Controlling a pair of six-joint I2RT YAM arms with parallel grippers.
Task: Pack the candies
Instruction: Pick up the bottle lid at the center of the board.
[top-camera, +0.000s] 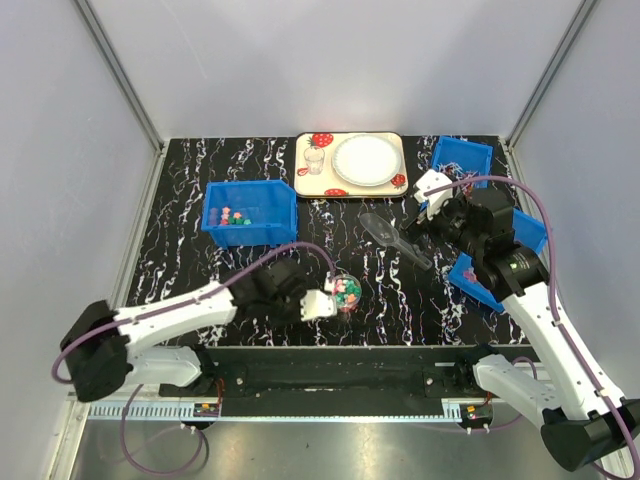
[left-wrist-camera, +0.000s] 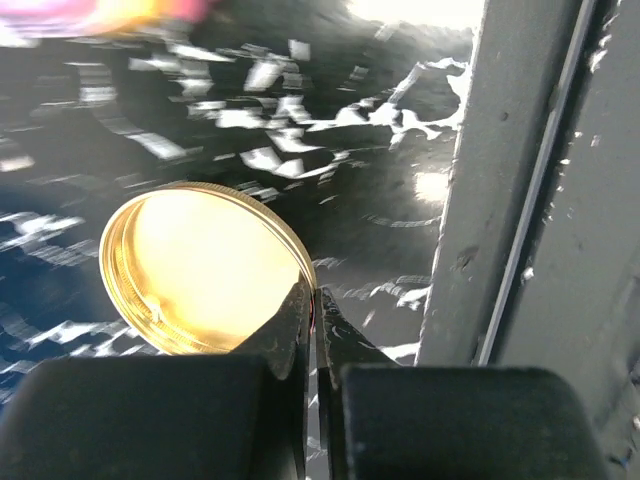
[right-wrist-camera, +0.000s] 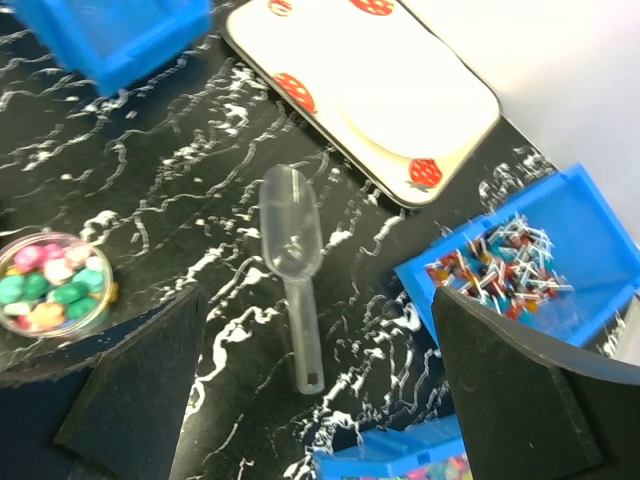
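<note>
A small clear jar (top-camera: 347, 290) near the table's front holds mixed-colour candies (right-wrist-camera: 55, 283). More candies (top-camera: 235, 215) lie in the blue bin (top-camera: 270, 228) at the left. My left gripper (top-camera: 320, 303) is just left of the jar. In the left wrist view it (left-wrist-camera: 315, 292) is shut on the rim of a gold lid (left-wrist-camera: 190, 265) that is held open side up off the table. My right gripper (right-wrist-camera: 320, 385) hangs open above a clear plastic scoop (right-wrist-camera: 290, 255), which lies empty on the table (top-camera: 390, 232).
A strawberry-print tray (top-camera: 312, 178) with a white plate (top-camera: 365, 158) and a small cup (top-camera: 315, 160) sits at the back. Blue bins stand at the right: one with thin stick sweets (right-wrist-camera: 505, 262) at the back right (top-camera: 462, 157), another near the right arm (top-camera: 478, 283).
</note>
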